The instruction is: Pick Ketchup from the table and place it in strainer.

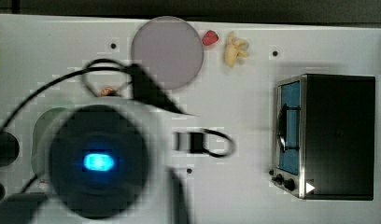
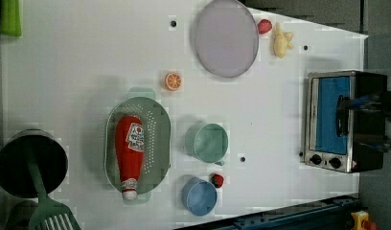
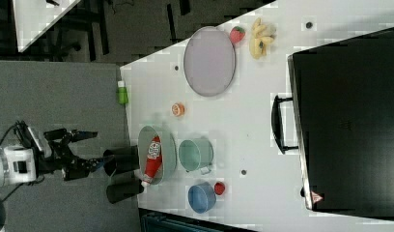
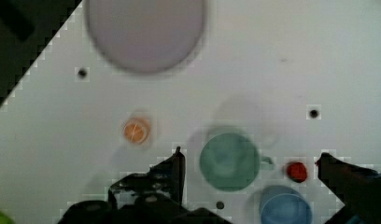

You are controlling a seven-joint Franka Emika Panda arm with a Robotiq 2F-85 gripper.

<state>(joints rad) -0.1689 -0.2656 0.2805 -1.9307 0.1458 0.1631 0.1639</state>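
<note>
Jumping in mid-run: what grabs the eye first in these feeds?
The red ketchup lies lengthwise inside the mint strainer, cap poking over its rim toward the left view's bottom. The gripper hangs open and empty above the green mug. A toaster oven fills the left view's right edge.

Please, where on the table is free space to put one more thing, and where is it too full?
In the left view, bare table lies between the plate and the green block, and between the mug and the oven. It is crowded around the strainer, mug and blue cup.
</note>
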